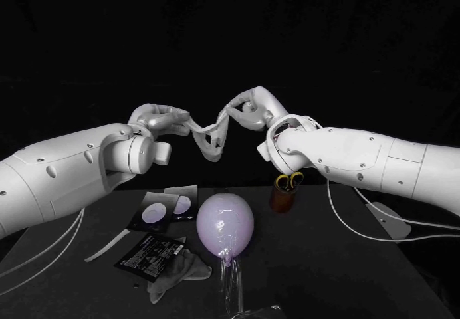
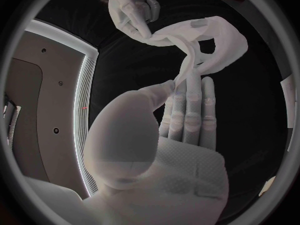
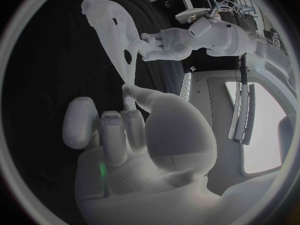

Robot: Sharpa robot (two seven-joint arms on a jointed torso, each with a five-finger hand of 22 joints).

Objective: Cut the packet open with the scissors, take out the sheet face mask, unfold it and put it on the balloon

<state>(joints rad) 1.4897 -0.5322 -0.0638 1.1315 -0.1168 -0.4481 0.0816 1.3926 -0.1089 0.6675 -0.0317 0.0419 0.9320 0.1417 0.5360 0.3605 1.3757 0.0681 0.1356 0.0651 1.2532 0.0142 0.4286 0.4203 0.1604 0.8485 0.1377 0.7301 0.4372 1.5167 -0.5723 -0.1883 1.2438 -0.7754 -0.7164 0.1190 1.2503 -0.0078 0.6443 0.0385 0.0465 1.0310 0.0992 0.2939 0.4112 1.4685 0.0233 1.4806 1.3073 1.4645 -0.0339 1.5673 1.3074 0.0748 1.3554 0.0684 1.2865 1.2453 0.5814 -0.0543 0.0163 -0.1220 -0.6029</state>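
Observation:
The white sheet mask (image 1: 213, 135) hangs twisted and partly folded in the air between my two hands, high above the table. My left hand (image 1: 163, 119) pinches its left end, and my right hand (image 1: 251, 108) pinches its right end. From the left wrist, my left hand (image 2: 165, 145) holds the mask (image 2: 203, 47) at its fingertips, with the right hand (image 2: 130, 9) gripping the far end. From the right wrist, my right hand (image 3: 134, 135) holds the mask (image 3: 112, 27) and the left hand (image 3: 167, 41) is beyond it. The pale lilac balloon (image 1: 226, 223) lies on the table below.
The black cut packet (image 1: 149, 252) lies left of the balloon, with a grey cloth (image 1: 179, 272) beside it. A second packet (image 1: 167, 207) and a cut strip (image 1: 104, 250) lie further left. The yellow-handled scissors (image 1: 290, 179) stand in a brown cup (image 1: 283, 198) to the balloon's right.

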